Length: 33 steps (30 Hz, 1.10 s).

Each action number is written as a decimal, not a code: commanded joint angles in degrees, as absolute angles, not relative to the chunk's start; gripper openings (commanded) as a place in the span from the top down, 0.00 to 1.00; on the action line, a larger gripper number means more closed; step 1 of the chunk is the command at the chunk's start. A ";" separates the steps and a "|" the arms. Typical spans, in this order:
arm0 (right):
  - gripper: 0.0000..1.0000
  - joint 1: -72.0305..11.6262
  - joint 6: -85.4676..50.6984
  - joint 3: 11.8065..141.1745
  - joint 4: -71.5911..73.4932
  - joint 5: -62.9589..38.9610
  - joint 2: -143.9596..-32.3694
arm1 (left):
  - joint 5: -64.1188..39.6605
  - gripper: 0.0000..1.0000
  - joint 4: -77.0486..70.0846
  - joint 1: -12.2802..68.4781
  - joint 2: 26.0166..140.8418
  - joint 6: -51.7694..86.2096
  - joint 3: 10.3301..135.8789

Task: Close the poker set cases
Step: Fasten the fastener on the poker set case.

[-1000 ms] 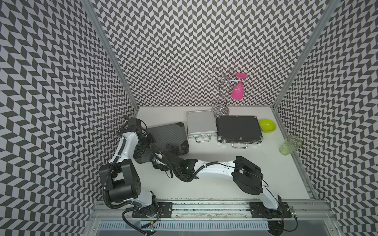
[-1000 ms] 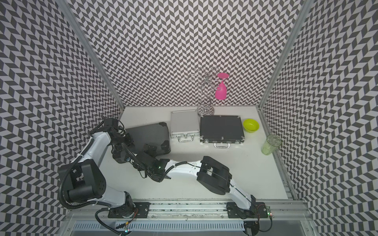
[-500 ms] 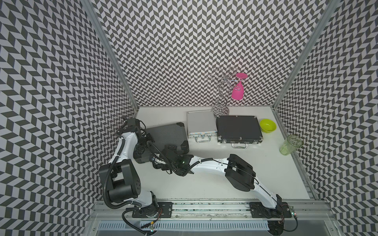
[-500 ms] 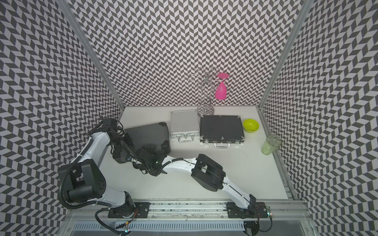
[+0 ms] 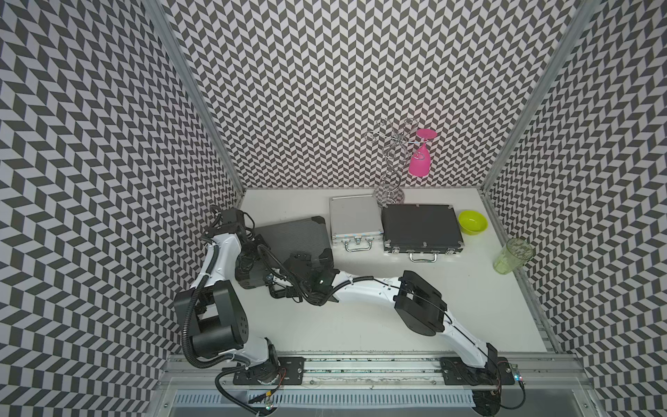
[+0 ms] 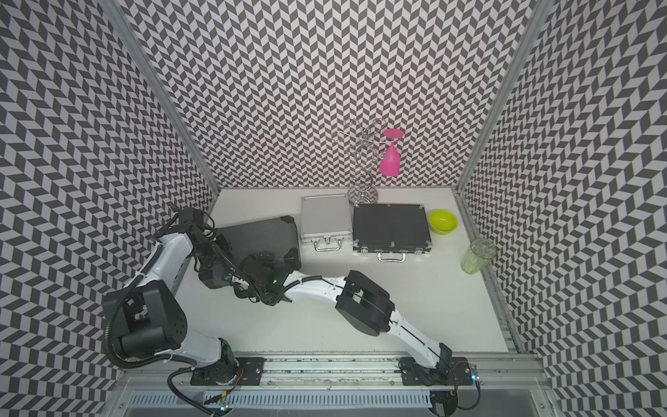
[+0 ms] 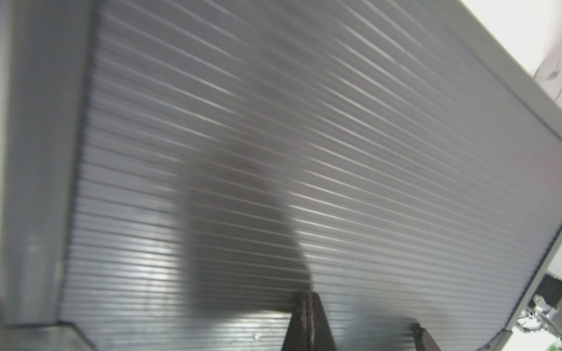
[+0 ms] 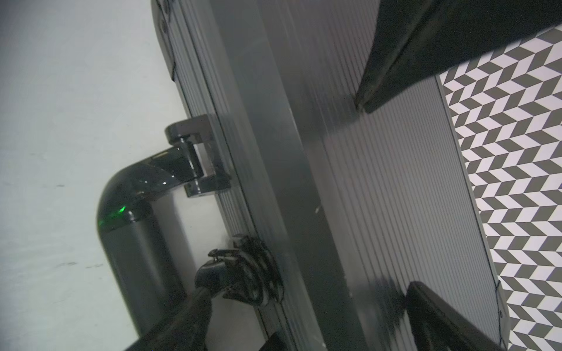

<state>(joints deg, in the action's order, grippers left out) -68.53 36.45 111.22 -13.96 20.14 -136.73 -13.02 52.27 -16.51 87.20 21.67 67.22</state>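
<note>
Three poker cases lie on the white table. In both top views the silver case (image 5: pixel 355 216) (image 6: pixel 326 216) and the black case (image 5: pixel 420 225) (image 6: pixel 391 227) are flat and shut. The dark ribbed case (image 5: pixel 292 234) (image 6: pixel 260 236) sits at the left with its lid (image 7: pixel 304 152) low on the base. My left gripper (image 7: pixel 308 322) is shut, its tips against the ribbed lid near the case's left end (image 5: pixel 249 260). My right gripper (image 8: pixel 386 196) (image 5: pixel 301 263) is open over the lid by the front edge, above the handle (image 8: pixel 130 228) and a latch (image 8: pixel 243 273).
A wire glass rack (image 5: pixel 391 169) holding a pink glass (image 5: pixel 420 162) stands at the back. A green bowl (image 5: pixel 472 222) and a green tumbler (image 5: pixel 512 254) sit along the right wall. The left wall is close behind the left arm.
The right arm has swung left and forward, bringing its open gripper onto the front edge of the dark ribbed case. The left arm has stayed on the lid.
</note>
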 commanded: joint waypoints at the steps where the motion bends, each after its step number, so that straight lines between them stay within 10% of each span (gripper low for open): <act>1: 0.00 -68.39 35.97 111.77 -16.93 18.11 -139.63 | -9.18 1.00 52.18 -19.46 87.09 24.29 67.41; 33: 0.01 -68.37 38.84 124.75 -39.96 9.44 -145.07 | -9.30 1.00 51.86 -19.95 88.25 24.49 67.60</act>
<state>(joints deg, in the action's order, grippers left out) -68.16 38.63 126.26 -30.28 15.75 -142.21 -10.33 50.78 -20.23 86.89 23.94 66.96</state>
